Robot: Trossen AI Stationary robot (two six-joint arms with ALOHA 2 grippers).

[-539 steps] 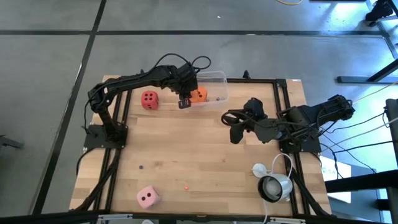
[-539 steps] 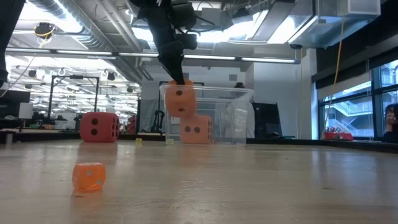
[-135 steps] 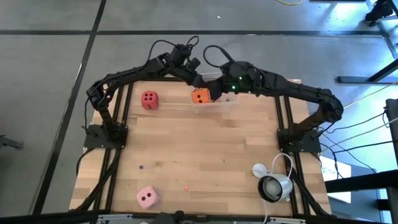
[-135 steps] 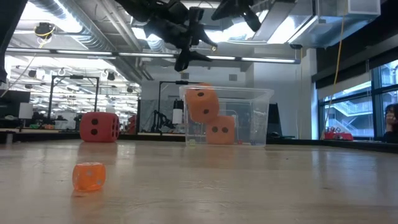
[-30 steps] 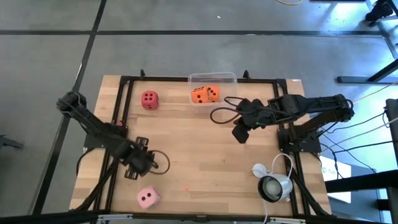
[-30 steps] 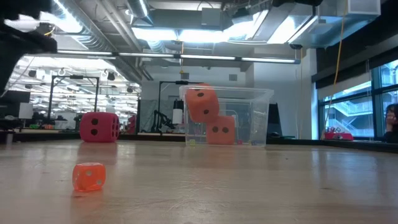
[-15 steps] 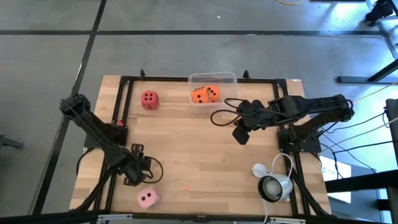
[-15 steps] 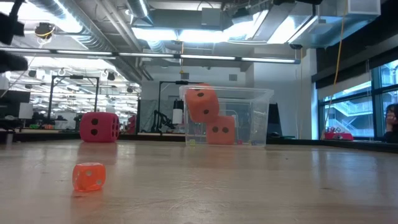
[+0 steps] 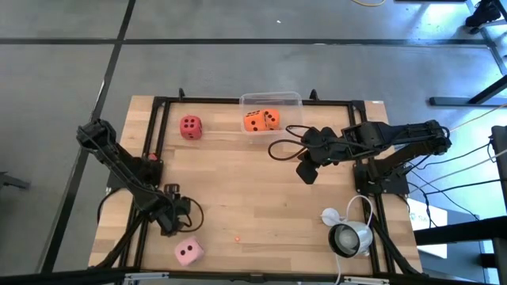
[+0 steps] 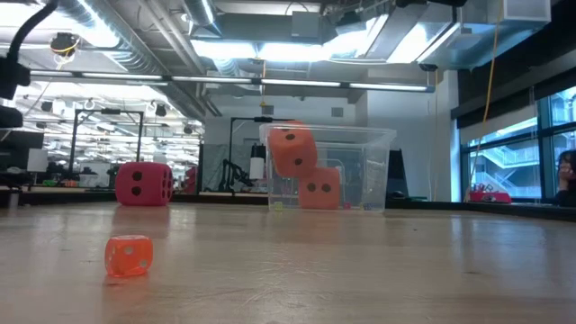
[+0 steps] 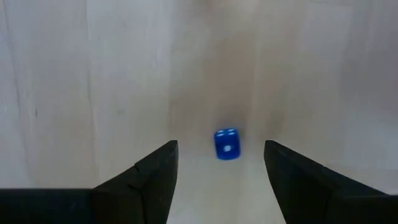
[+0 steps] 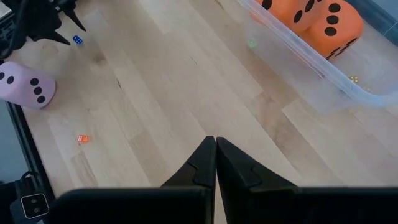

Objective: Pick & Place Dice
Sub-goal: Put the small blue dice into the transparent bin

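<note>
Grey floor [image 9: 63, 87], ceiling striplights [image 10: 225, 79], windows [image 10: 504, 153] at rm's right.

Bare wood [image 11: 124, 74] surrounds the tiny blue die [image 11: 226, 144].

From overhead, the tiny blue die [image 11: 226, 144] is lost under the left gripper [image 9: 169, 224]. Pips on the tiny orange die [image 10: 129, 256] are too faint to count. The clear bin [image 12: 323, 68] runs off the right wrist view's edge.

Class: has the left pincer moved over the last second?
Yes. The left pincer, open, has moved toward the near table edge, closer to the pink die.
</note>
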